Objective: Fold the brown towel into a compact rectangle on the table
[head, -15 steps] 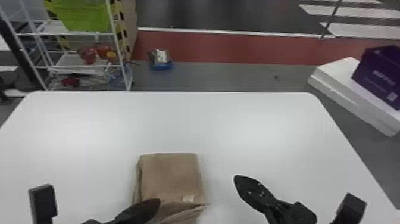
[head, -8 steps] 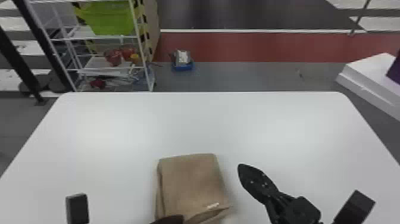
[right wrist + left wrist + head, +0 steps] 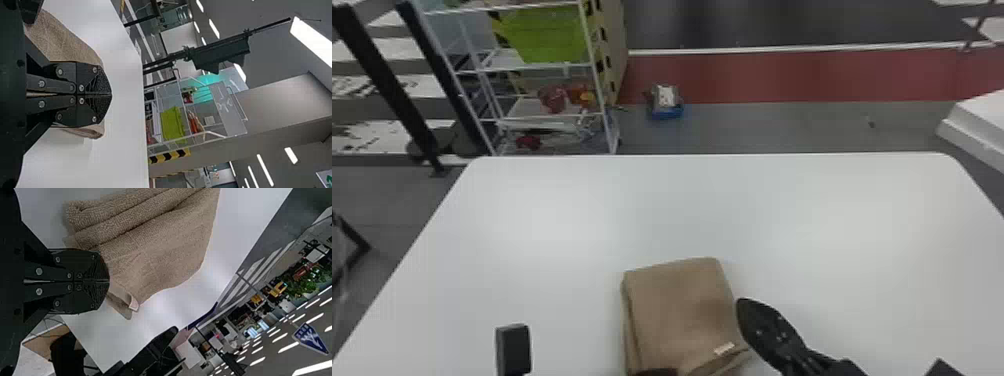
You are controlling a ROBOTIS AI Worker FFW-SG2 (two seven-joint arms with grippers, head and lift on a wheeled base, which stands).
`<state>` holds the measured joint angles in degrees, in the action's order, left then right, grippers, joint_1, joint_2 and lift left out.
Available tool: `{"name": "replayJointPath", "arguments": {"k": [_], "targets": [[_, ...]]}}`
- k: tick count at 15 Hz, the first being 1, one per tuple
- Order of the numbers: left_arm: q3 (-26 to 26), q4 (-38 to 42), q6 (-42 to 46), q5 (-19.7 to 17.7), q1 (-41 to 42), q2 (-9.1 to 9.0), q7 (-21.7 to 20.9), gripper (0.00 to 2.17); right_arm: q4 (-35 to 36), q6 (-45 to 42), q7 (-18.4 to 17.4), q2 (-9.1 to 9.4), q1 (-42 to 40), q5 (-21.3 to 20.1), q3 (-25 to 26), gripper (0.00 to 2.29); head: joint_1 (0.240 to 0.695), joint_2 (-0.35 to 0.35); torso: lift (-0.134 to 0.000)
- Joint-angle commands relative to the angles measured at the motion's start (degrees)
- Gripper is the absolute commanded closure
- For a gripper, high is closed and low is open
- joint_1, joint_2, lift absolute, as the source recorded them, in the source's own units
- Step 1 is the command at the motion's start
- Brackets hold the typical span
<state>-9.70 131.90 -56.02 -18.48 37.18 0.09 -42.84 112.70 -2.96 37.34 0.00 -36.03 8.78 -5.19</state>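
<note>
Found brown towel (image 3: 682, 305) folded in layers on white table (image 3: 782, 215), with near end cut off by bottom edge of head view. Noted pale tag (image 3: 724, 348) at near right part of towel, beside wrinkled edge. Located left gripper (image 3: 657, 372) over near end of towel, mostly cut off in head view; read from left wrist view as closed, fingertips pressed together. Could not tell touching cloth from just above it. Located right gripper (image 3: 747, 307) at right edge of towel, overlapping it in head view; read from right wrist view as closed too, with part of towel hidden behind it. Could not settle contact there either. Saw dark block (image 3: 513, 350) left of towel, lower part cut off; could not identify. Logged white wire rack (image 3: 599, 85) beyond table, top cut off, with red items (image 3: 552, 97) on shelf too blurred to name.
</note>
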Motion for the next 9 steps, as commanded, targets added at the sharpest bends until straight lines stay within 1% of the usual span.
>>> {"name": "replayJointPath", "arguments": {"k": [1,4,9], "targets": [[0.0,0.0,0.0,0.2,0.0,-0.24,-0.1,1.66,-2.7,-0.9,-0.2,0.05,0.5,-1.1,-0.1,1.86,0.695,0.095,-0.123],[0.0,-0.1,0.0,0.5,0.0,-0.24,0.2,1.66,-6.7,-0.9,-0.2,0.05,1.9,-2.0,-0.6,1.86,0.695,0.099,-0.123],[0.0,-0.7,0.0,0.6,-1.6,-0.24,1.5,1.66,-7.4,1.9,0.0,0.05,1.1,-1.7,-1.6,1.86,0.695,0.125,-0.123]]}}
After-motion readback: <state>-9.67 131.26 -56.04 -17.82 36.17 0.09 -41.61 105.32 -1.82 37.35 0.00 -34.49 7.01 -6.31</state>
